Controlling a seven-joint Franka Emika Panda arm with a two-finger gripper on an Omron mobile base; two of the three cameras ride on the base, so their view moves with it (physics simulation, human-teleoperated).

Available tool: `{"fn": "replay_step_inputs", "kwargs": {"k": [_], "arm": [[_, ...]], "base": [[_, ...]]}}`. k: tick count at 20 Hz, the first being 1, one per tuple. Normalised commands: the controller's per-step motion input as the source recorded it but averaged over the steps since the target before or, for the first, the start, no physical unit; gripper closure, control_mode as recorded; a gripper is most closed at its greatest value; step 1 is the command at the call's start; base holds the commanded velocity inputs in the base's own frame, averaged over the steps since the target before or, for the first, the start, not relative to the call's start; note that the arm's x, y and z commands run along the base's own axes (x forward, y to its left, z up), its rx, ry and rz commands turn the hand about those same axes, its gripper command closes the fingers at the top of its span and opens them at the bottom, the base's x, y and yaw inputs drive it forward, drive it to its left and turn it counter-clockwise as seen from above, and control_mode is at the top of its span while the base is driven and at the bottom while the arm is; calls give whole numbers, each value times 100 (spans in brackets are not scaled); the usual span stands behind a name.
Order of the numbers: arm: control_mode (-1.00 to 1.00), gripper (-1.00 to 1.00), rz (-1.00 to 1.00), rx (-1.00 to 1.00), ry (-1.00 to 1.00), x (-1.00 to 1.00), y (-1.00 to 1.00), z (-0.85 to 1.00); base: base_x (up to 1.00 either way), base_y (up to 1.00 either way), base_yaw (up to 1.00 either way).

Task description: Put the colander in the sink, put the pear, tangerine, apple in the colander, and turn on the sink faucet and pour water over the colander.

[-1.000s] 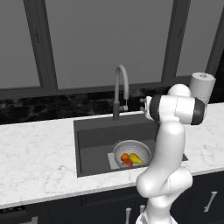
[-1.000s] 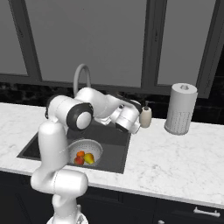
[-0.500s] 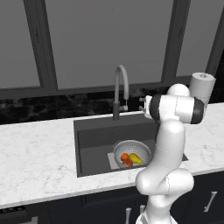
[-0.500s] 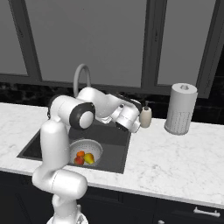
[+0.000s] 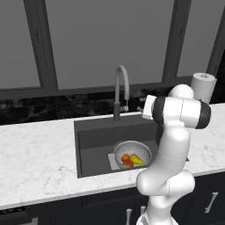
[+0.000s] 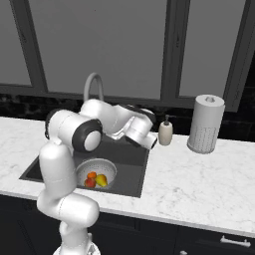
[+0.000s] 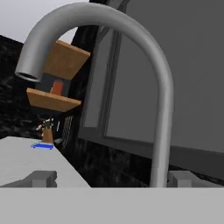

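Colander (image 5: pixel 132 153): in your sink (image 5: pixel 94 140), fruit inside.
Gripper (image 6: pixel 151 142): your jaws spread, by the faucet (image 7: pixel 131 74).

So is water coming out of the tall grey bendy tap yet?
Off. No water falls from the tall grey gooseneck tap; its spout mouth looks dry in the hand view.

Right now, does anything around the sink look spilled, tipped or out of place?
Nothing stands out. The colander sits upright in the sink holding all three fruits, and the faucet stands straight with no water running.
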Motion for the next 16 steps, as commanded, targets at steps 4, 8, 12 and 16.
{"fn": "replay_step_inputs", "kwargs": {"k": [4,8,12,16], "arm": [[-100,-100,-5,0,1,15,9,1],[-100,-100,-1,0,5,12,11,2],[-100,-100,0,0,6,13,1,1],[-100,-100,0,0,9,18,0,-5]], "base": [[0,0,0],[0,0,0],[0,0,0],[0,0,0]]}}
